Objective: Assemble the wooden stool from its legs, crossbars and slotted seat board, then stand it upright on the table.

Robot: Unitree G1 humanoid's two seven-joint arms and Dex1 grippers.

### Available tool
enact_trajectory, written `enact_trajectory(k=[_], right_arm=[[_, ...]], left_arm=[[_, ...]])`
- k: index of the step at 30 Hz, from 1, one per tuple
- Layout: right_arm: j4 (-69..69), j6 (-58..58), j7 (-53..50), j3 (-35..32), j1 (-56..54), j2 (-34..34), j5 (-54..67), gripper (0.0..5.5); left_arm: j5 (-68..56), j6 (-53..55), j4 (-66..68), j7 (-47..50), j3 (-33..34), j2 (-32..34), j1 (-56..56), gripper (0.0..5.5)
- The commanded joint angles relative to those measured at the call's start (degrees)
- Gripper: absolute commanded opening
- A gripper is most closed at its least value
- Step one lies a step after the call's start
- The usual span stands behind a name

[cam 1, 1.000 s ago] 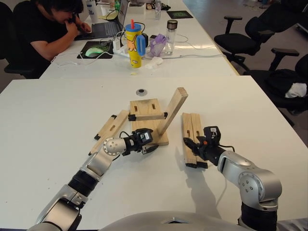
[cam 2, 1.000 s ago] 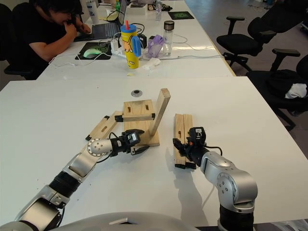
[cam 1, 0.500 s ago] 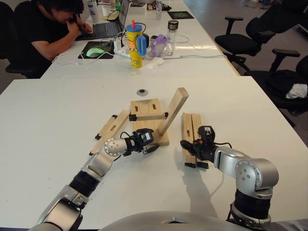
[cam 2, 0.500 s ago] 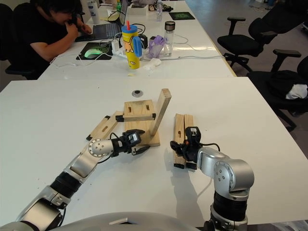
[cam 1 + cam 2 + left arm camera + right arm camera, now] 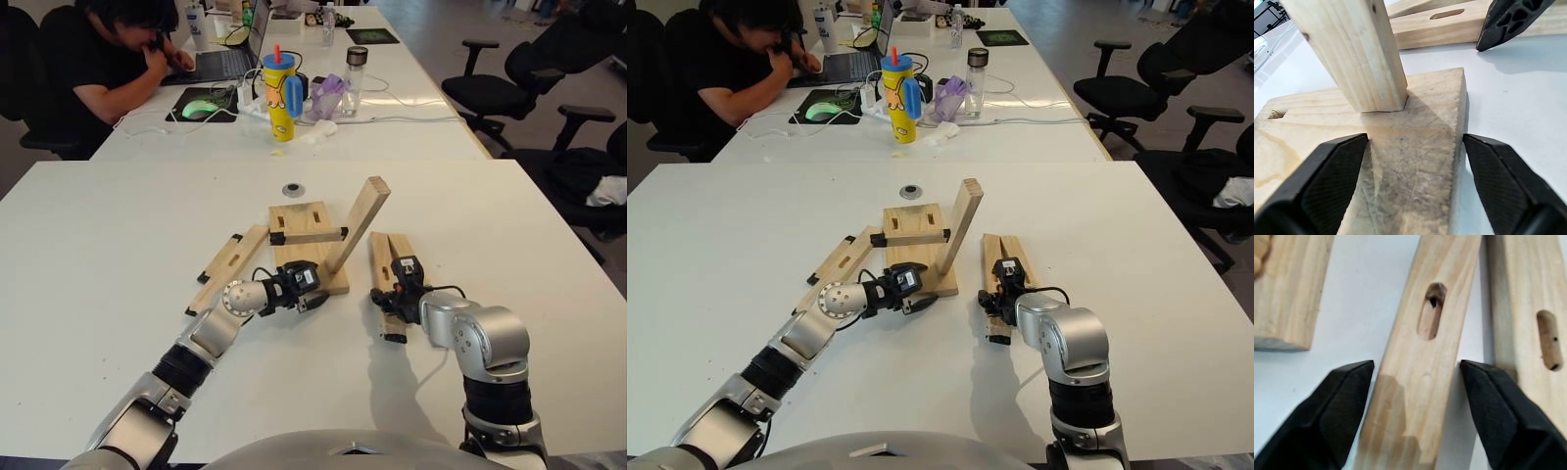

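Observation:
The slotted seat board [image 5: 306,217] lies flat mid-table. One leg [image 5: 359,221] stands tilted in it, and a black-tipped crossbar [image 5: 306,236] lies across it. My left gripper [image 5: 310,297] is open at the board's near edge; its fingers [image 5: 1327,181] straddle the board's corner [image 5: 1415,147] just before the standing leg [image 5: 1352,49]. One leg and a crossbar lie left of the board and two more [image 5: 390,257] legs to its right. My right gripper [image 5: 388,302] is open over the near part of the right pair, its fingers [image 5: 1337,401] either side of one slotted leg [image 5: 1425,357].
A small round metal piece [image 5: 293,189] sits beyond the board. On the far table are a yellow cup [image 5: 280,98], a bottle [image 5: 355,69] and cables, with a person seated there. Office chairs [image 5: 549,108] stand to the right. White tabletop [image 5: 108,245] spreads around the parts.
My right gripper has come down over the right pair of legs, with the forearm swinging in. The left gripper stays at the board's edge. The head view shifted slightly.

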Motion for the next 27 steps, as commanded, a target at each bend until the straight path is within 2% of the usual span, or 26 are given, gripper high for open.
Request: enact_trajectory(k=[1,4,13,16,17,20,24,27], right_arm=[[1.68,-3.93,0.34,-0.27,1.66,1.48,-1.03,2.51],[1.22,-9.26,0.22,-2.47,1.08,3.31,-1.18,2.04],[2.25,-22.17,-0.7,-10.85,-2.56,7.37,-1.19,2.04],[3.91,-30.1,2.5,-9.87,-4.31,4.38,-2.34,2.04],[5.05,-32.3,4.08,-9.42,-4.98,2.86,-2.67,2.04],[7.65,-38.34,7.77,-13.55,-7.19,1.47,0.27,2.04],[7.13,-45.56,20.29,-23.27,-9.92,2.34,17.25,2.04],[6.91,-42.79,27.34,-27.9,-13.59,-1.54,30.3,2.04]], left_arm=[[6.39,3.58,8.73,-0.64,-4.09,2.83,3.61,3.59],[5.71,1.98,4.4,-1.07,-2.79,4.72,4.17,3.59],[6.02,-13.37,-9.2,0.65,3.35,11.83,6.76,3.59],[3.01,-15.4,-16.76,-3.19,4.48,14.67,10.23,3.59],[0.62,-13.88,-19.5,-5.06,4.92,15.2,11.83,3.59],[-10.8,-3.45,-28.53,-11.24,7.08,15.98,16.14,3.59],[-29.15,14.7,-38.89,-15.95,13.74,18.01,16.32,3.59],[-41.07,22.21,-41.12,-16.25,19.83,17.07,14.09,3.59]])
